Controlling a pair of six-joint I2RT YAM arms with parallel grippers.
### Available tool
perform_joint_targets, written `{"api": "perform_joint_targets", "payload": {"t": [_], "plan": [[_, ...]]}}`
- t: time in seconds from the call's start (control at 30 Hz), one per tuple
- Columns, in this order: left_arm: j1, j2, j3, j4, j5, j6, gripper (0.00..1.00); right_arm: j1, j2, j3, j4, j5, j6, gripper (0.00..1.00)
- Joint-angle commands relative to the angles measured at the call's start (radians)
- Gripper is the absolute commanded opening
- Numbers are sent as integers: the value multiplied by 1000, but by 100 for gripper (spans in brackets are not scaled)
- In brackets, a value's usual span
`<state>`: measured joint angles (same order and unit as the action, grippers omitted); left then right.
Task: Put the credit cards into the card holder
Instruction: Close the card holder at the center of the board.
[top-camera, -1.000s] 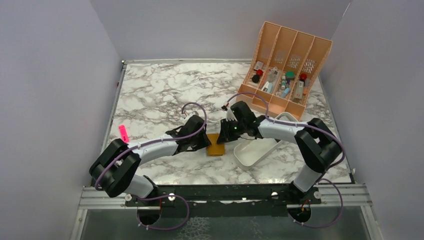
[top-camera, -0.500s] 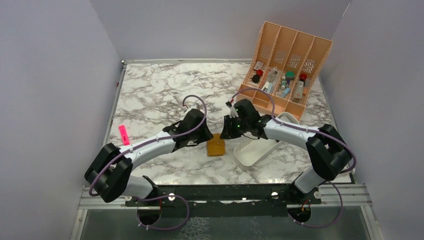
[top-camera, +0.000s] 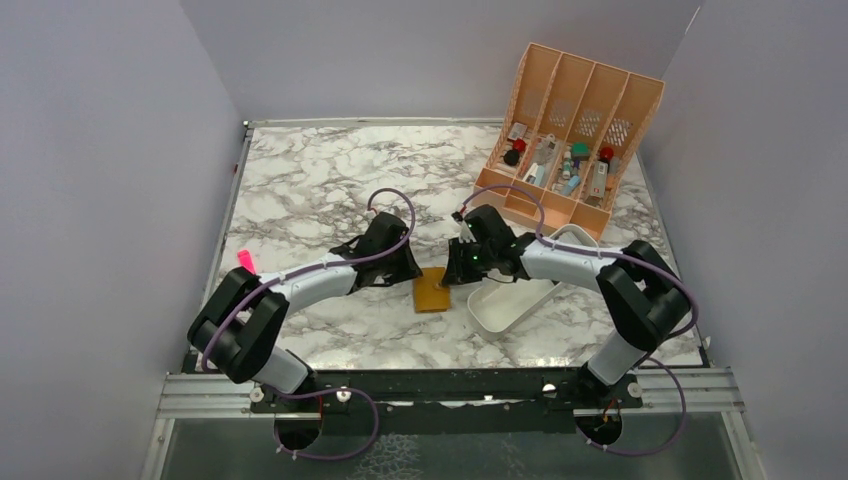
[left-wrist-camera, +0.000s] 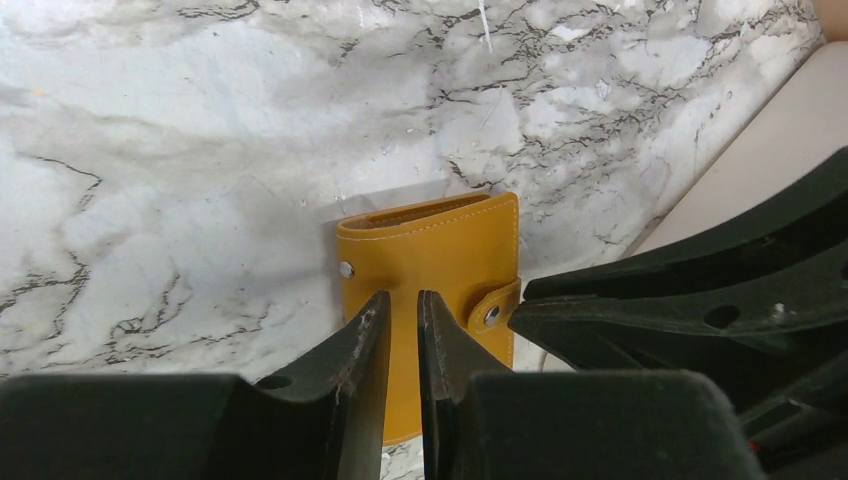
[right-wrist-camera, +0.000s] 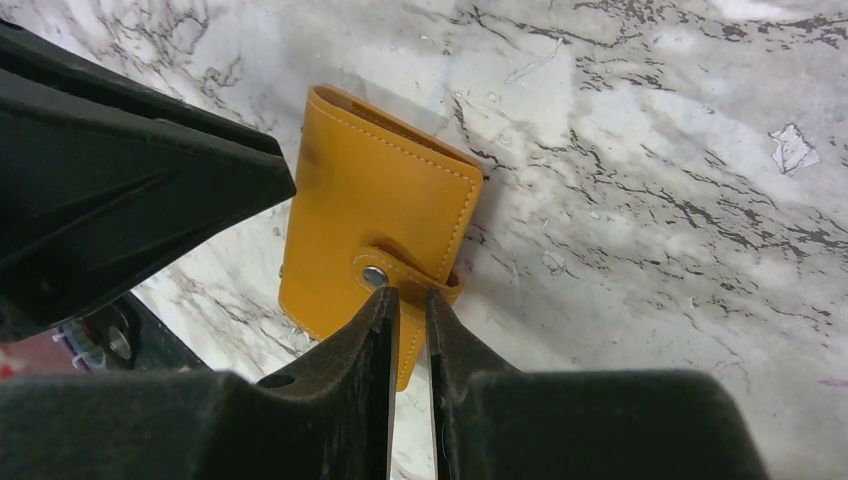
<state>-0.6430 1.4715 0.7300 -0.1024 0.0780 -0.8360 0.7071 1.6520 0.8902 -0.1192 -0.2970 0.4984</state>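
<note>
The card holder (top-camera: 432, 292) is a mustard-orange wallet lying folded and snapped on the marble, between the two arms. My left gripper (top-camera: 412, 272) hovers at its left side; in the left wrist view the gripper (left-wrist-camera: 403, 297) stands over the wallet (left-wrist-camera: 430, 250) with a narrow gap and nothing between the fingers. My right gripper (right-wrist-camera: 412, 292) is just as narrow, its tips at the snap strap (right-wrist-camera: 400, 272) of the wallet (right-wrist-camera: 370, 190). Only bare marble shows past the wallet's far edge.
A white oblong tray (top-camera: 500, 318) lies just right of the wallet, under the right arm. The peach slotted organiser (top-camera: 570, 140) with small items stands at the back right. A pink object (top-camera: 244, 260) lies at the left edge, near the left arm.
The left jaws have narrowed and the left gripper has shifted slightly at the wallet's left side. The right gripper has shifted slightly at the wallet's right edge. The wallet stays put.
</note>
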Motion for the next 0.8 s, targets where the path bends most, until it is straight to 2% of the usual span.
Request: {"api": "perform_joint_targets", "payload": {"t": [0.0, 0.33, 0.77], "plan": [[2, 10, 12, 46, 37, 27, 19, 5, 31, 22, 21, 22, 7, 21], [2, 65, 26, 73, 75, 38, 19, 5, 52, 37, 36, -11, 12, 19], [2, 92, 1, 87, 57, 36, 19, 6, 35, 50, 30, -12, 19, 21]]}}
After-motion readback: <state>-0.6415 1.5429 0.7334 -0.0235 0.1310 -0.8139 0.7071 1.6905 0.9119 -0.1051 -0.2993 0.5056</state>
